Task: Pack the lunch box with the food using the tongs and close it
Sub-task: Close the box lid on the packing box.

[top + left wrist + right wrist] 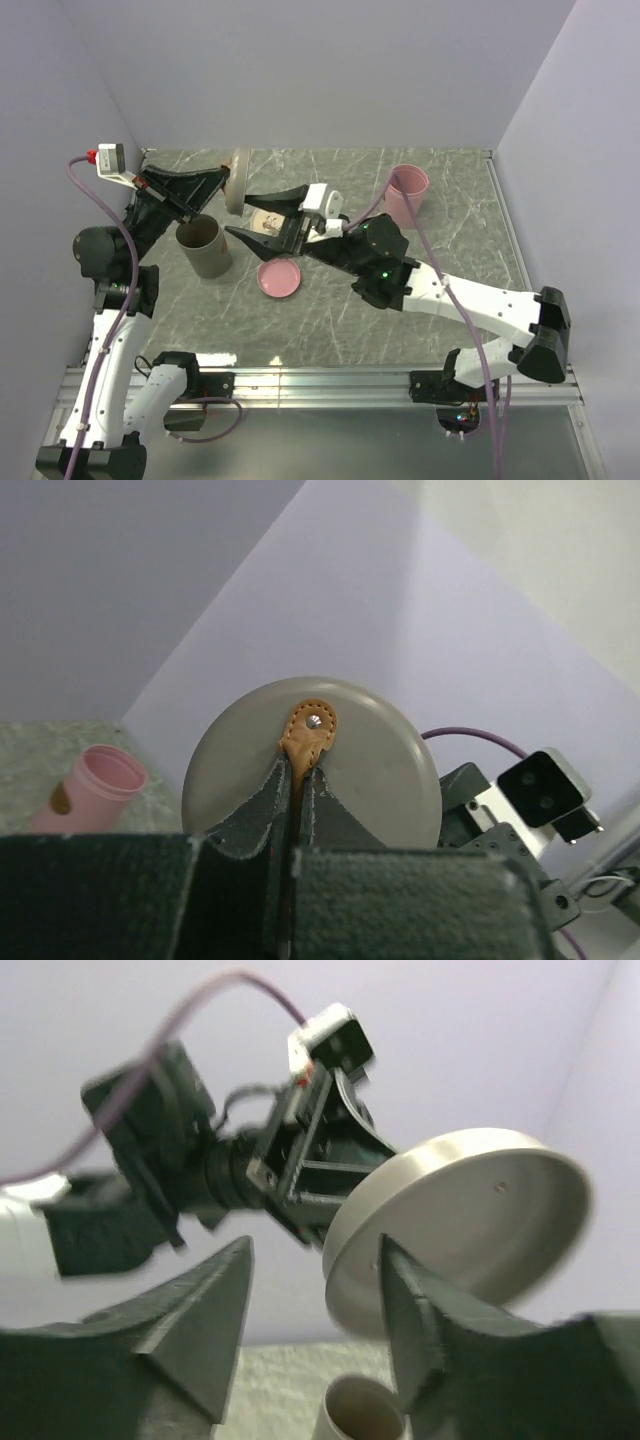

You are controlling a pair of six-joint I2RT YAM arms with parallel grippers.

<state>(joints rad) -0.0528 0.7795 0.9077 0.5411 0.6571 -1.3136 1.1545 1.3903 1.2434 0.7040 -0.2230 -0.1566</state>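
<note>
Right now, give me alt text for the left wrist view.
The left claw is shut on the tan tab of a round beige lid, held on edge facing the camera. A pink cup stands at lower left.

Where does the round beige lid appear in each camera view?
Top external: back centre-left, the lid stands on edge in the left hand.
Left wrist: centre, face-on, its tan tab pinched by that hand.
Right wrist: right of centre, hollow side showing.
Shared landmark: the left hand holding the lid, in all three.
</note>
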